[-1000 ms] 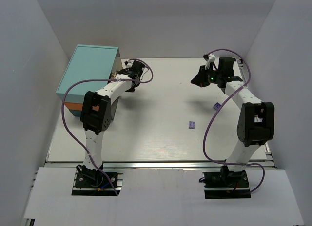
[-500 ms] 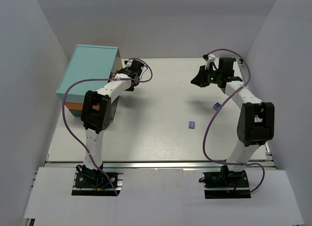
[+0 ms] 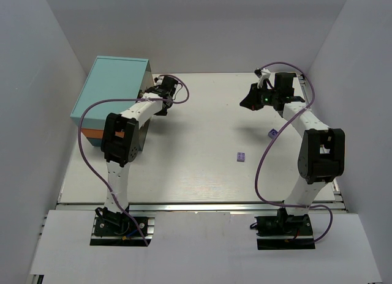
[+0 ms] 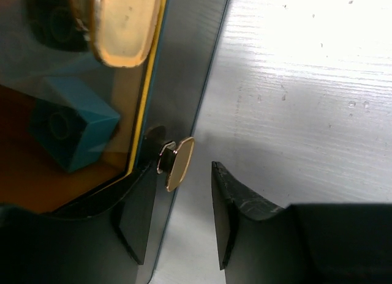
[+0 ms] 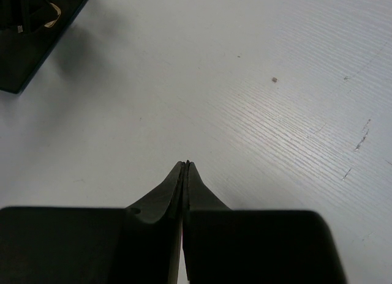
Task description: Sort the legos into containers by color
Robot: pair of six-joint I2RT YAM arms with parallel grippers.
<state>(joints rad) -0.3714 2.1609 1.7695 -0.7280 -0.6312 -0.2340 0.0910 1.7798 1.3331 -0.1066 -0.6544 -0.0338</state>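
Observation:
The cabinet with a light-teal top stands at the far left. My left gripper is at its right face, open. In the left wrist view the gripper straddles a small gold drawer knob, with its fingers not touching it. A cyan-blue lego lies inside the clear drawer. Two pale purple legos lie on the table, one at centre right and one beside the right arm. My right gripper is shut and empty above the table, and its closed tips show in the right wrist view.
A second, larger gold knob sits on the drawer above. The cabinet's dark corner shows at the top left of the right wrist view. White walls enclose the table on three sides.
My left gripper has moved a little left, closer to the cabinet's face. The right arm and the two purple legos have not moved.

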